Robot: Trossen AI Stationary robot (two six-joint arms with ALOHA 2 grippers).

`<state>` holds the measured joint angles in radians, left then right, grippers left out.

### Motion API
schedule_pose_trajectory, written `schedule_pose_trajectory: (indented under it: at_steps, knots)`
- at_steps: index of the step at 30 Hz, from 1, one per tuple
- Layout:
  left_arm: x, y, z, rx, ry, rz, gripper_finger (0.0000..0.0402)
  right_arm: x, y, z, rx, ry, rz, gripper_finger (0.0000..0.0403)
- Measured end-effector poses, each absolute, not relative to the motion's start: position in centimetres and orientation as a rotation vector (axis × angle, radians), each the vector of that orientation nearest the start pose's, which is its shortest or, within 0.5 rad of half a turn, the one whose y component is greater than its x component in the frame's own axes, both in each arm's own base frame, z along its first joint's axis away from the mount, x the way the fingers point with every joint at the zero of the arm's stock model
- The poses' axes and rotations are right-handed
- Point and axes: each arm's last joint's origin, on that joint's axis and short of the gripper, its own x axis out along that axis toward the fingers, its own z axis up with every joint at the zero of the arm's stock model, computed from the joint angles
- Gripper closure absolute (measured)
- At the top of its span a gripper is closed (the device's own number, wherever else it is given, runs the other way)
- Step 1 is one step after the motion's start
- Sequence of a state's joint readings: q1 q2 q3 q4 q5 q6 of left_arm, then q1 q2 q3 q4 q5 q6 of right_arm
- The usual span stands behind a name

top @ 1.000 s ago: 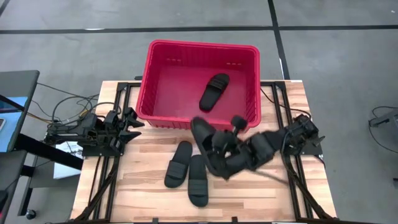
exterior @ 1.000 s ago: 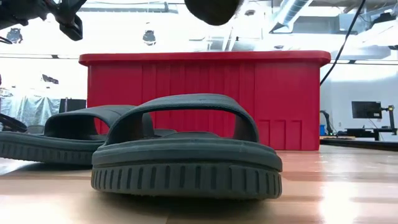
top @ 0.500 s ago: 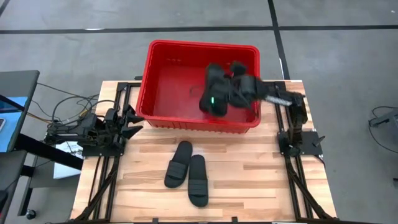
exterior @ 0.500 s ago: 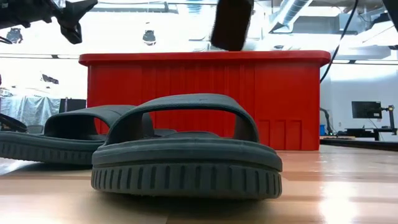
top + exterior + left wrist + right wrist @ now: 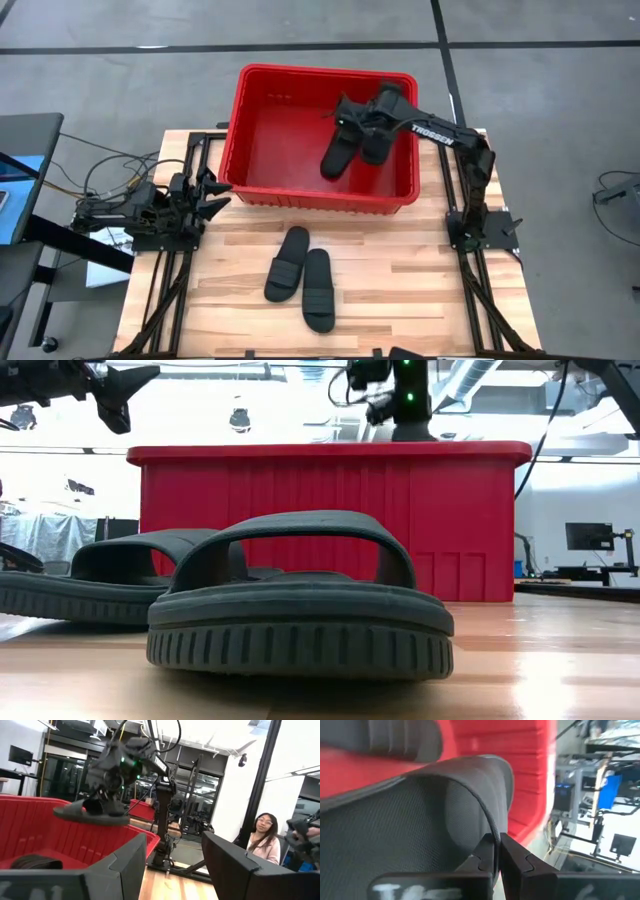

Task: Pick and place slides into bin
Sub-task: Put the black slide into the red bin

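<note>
Reaching over the bin in the upper middle of the high view, the right gripper has its fingers pressed together on the thin edge of a held sandal. The right wrist view shows that edge caught between the two dark fingertips, with the red wall behind it. In the left wrist view the held sandal hangs level above the bin's rim, under the gripper, at the upper left of that frame. A second sandal lies on the bin floor, just left of the held one in the high view.

Two more sandals rest on the wooden table in the lower middle of the high view, side by side and touching: the left sandal and the right sandal, well apart from the right gripper.

The left gripper waits at the table's left edge, fingers spread, holding nothing.
</note>
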<state>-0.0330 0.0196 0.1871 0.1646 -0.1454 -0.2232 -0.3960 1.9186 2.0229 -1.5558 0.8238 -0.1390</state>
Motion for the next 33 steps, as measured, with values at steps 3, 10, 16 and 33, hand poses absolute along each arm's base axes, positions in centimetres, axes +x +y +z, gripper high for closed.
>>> schedule_pose_trajectory:
  at_steps: [3,10,16,33]
  knots:
    - [7.9,0.2,24.0,-0.250,-0.341,0.075,0.0219,32.0,-16.4,33.3,-0.402,1.631,-0.845,0.0402]
    - [7.9,0.2,24.0,-0.251,-0.340,0.075,0.0219,32.3,-17.6,30.2,-0.372,1.641,-0.773,0.0402]
    - [7.9,0.2,24.0,-0.255,-0.341,0.075,0.0219,32.0,-18.3,27.7,-0.392,1.691,-0.704,0.0402]
    - [7.9,0.2,24.0,-0.260,-0.341,0.085,0.0219,31.2,-20.0,24.0,-0.381,1.724,-0.565,0.0402]
